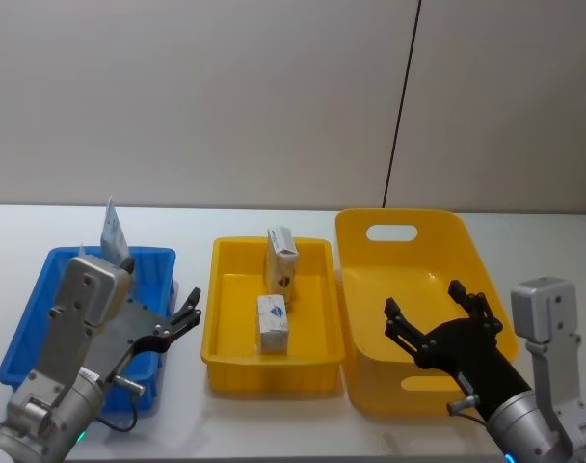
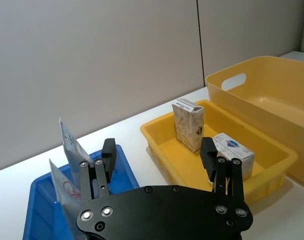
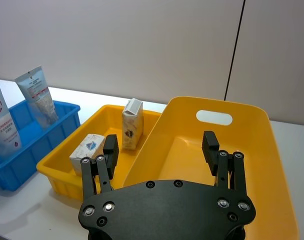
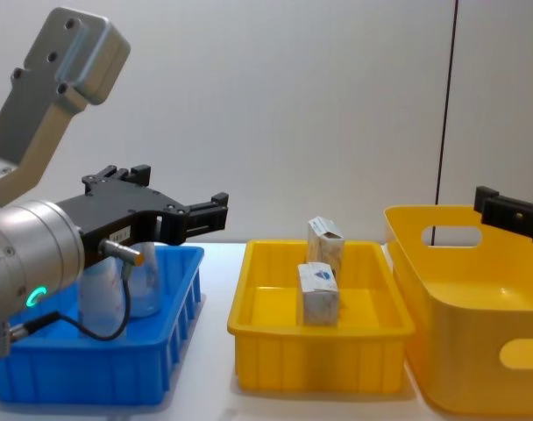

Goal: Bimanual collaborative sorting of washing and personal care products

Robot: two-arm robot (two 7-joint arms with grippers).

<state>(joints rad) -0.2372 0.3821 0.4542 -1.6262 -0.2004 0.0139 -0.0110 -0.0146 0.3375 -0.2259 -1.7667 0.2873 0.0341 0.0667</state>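
Note:
Two white tubes [image 3: 37, 95] with pale-blue crimped ends stand in the blue bin [image 1: 31, 323] at the left; one tip [image 1: 113, 231] rises behind my left arm. Two whitish cartons rest in the small yellow tray [image 1: 226, 333]: one upright [image 1: 281, 254] at the back, one [image 1: 273, 323] nearer the front. My left gripper [image 1: 182, 318] hovers open and empty over the blue bin's right side, beside the tubes [image 2: 71, 142]. My right gripper [image 1: 428, 307] hangs open and empty above the large yellow bin [image 1: 409, 253].
The three containers stand side by side on a white table [image 1: 274, 224], with a grey wall behind. The large yellow bin holds nothing. A dark seam [image 1: 401, 106] runs down the wall behind it.

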